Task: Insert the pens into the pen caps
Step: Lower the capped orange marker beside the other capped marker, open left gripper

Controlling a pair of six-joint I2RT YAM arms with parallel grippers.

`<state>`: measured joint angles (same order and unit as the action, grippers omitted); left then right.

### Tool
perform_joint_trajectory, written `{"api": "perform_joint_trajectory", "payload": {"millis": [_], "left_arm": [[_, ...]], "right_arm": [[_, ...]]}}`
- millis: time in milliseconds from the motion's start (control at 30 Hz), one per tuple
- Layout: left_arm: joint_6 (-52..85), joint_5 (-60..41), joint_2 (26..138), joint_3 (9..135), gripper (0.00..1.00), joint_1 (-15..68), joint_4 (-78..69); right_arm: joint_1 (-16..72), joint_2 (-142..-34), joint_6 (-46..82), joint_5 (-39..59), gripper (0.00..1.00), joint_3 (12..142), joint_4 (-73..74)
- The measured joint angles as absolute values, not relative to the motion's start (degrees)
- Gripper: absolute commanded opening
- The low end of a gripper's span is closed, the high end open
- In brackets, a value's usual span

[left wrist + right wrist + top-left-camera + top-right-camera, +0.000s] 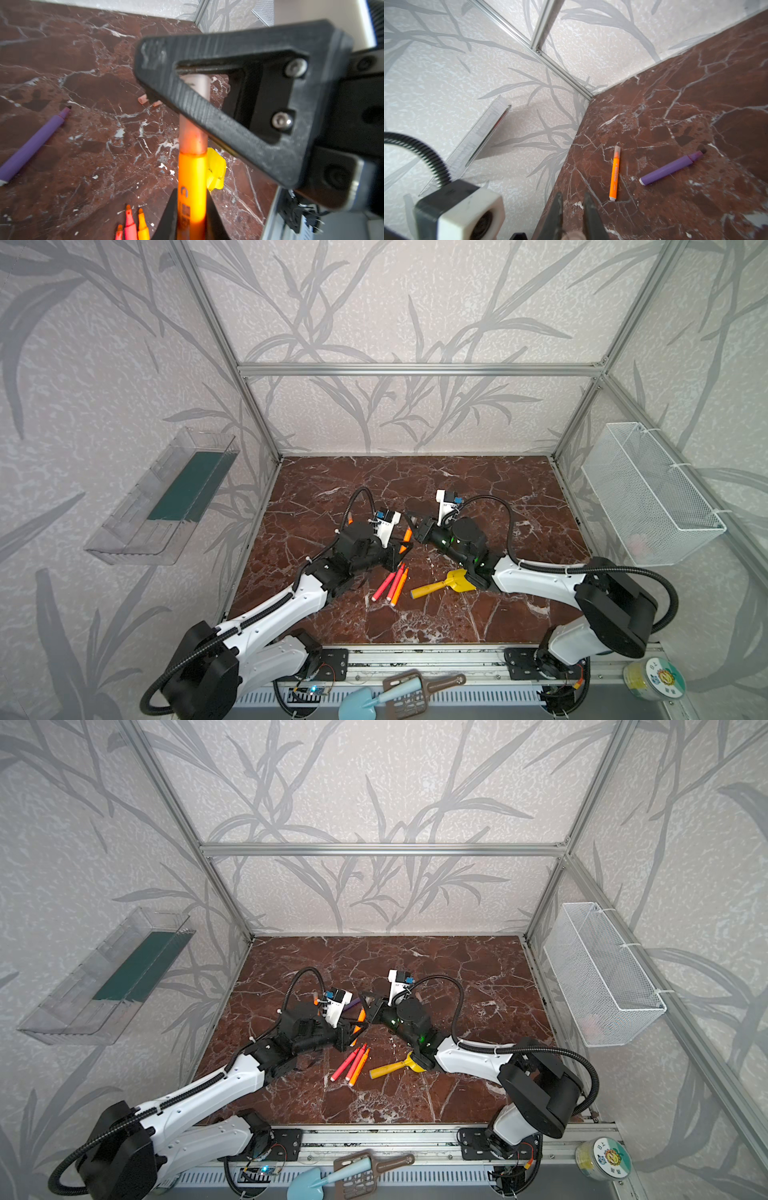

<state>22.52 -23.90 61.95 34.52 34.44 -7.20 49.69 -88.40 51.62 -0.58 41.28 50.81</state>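
My left gripper point(192, 199) is shut on an orange pen point(192, 182) at mid-table. A pale pink pen cap point(194, 133) covers the pen's tip, its rim against the orange barrel. My right gripper point(573, 197) is shut on that cap point(574, 235), and one of its black fingers point(228, 108) crosses the cap. Both top views show the two grippers point(405, 549) point(411, 522) meeting over the pen point(361, 1016). Three uncapped pens point(392, 583) lie together in front. A purple pen point(672, 168) and a capped orange pen point(614, 172) lie behind. Two loose caps point(143, 100) rest on the table.
A yellow toy shovel point(440, 585) lies under my right forearm, close to the three pens. A white wire basket point(652, 497) hangs on the right wall and a clear tray point(166, 497) on the left wall. A blue shovel point(365, 701) lies on the front rail.
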Motion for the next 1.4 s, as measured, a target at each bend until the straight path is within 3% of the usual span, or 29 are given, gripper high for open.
{"api": "perform_joint_trajectory", "payload": {"millis": [167, 467, 700, 867, 1067, 1200, 1400], "left_arm": [[23.07, -28.64, 59.20, 34.35, 0.00, 32.12, -5.80], [20.93, -25.93, 57.52, 34.35, 0.00, 31.86, -0.58], [20.25, -24.97, 57.69, 34.35, 0.00, 32.16, 0.60], [20.49, -24.88, 57.69, 33.80, 0.00, 32.16, -0.14], [24.03, -14.85, 59.70, 31.35, 0.00, 28.56, -11.57], [25.15, -11.99, 62.35, 28.60, 0.00, 28.58, -15.92], [27.70, -2.61, 67.11, 28.05, 0.00, 28.01, -13.10]], "right_arm": [[50.06, -89.97, 51.03, 1.85, 0.00, 39.88, 59.18], [54.92, -88.27, 52.36, -6.87, 0.00, 46.15, 42.06], [55.83, -88.36, 54.72, -9.87, 0.00, 46.33, 39.79], [55.46, -88.31, 54.81, -9.43, 0.29, 46.28, 39.18], [52.88, -85.38, 52.62, -1.93, 0.61, 43.42, 28.69], [48.53, -82.56, 50.89, -0.40, 0.72, 41.50, 23.00], [44.42, -73.41, 48.56, -1.30, 0.76, 37.87, 18.31]]}}
